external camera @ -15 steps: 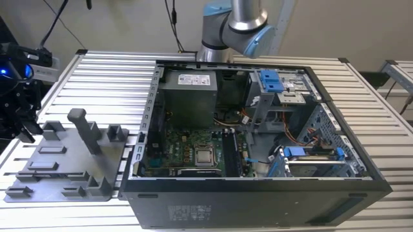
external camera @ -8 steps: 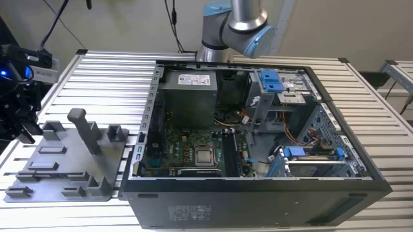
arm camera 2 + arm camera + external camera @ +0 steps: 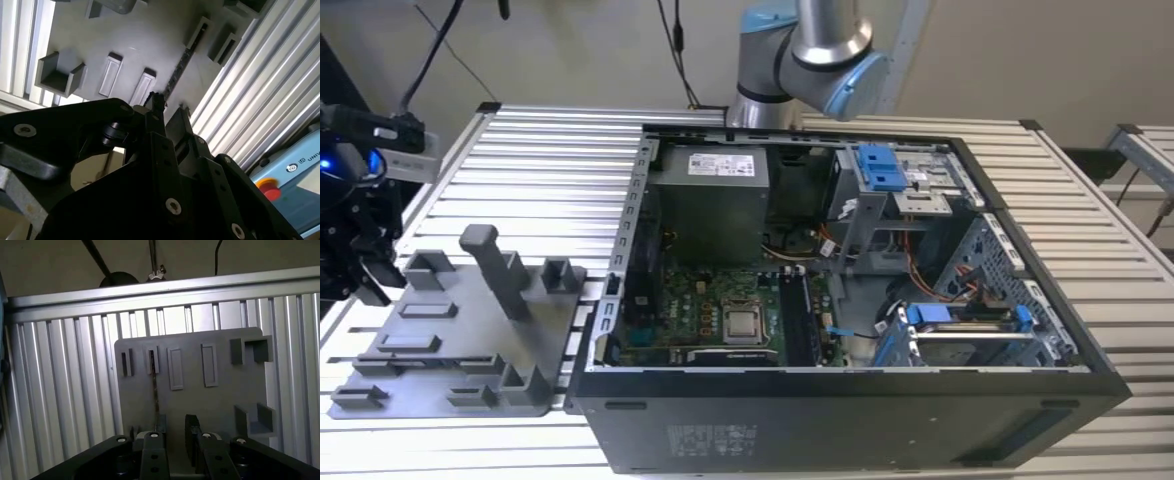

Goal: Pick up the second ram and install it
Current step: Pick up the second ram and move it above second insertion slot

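Note:
The second ram (image 3: 154,392) is a thin dark strip standing on edge in a slot of the grey fixture tray (image 3: 220,405). In the second wrist view the ram (image 3: 179,67) runs from its holder toward my fingertips. My gripper (image 3: 175,429) hovers low over the near end of the strip, open. The ram's end lies close to one finger (image 3: 161,424), and the other finger (image 3: 190,432) stands apart from it. In the exterior view my gripper (image 3: 367,280) hangs at the left edge of the tray (image 3: 467,330).
An open computer case (image 3: 854,300) with its motherboard (image 3: 720,320) exposed fills the middle of the ribbed metal table (image 3: 547,160). The tray carries upright posts (image 3: 494,265) and small brackets. A red button box (image 3: 280,180) sits beyond the table edge.

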Tool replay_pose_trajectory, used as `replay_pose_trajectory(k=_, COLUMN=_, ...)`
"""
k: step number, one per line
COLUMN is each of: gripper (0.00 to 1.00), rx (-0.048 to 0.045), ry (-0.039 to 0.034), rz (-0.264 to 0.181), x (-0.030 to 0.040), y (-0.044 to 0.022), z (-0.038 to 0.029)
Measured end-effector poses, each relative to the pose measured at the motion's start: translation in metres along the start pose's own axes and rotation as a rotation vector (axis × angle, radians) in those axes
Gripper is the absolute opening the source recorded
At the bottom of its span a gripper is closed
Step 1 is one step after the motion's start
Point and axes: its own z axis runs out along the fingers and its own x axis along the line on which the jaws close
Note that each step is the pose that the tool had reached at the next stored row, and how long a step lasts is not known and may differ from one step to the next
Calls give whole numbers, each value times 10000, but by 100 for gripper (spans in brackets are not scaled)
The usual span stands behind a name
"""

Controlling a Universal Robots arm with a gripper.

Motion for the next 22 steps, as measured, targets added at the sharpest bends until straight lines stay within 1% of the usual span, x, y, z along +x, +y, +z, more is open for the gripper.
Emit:
replay_pose_trajectory(k=6, gripper=30, rx=61, ry=-9, rz=0, x=43, y=3, z=94)
replay_pose_trajectory(k=12, gripper=30, rx=194, ry=-39, rz=-2, x=91, y=-1, z=184)
replay_pose_trajectory(k=16, gripper=30, rx=201, ry=-42, rz=-69, x=101, y=6, z=240)
replay_pose_trajectory(k=22, gripper=30, rx=196, ry=-37, rz=-413, x=105, y=16, z=310)
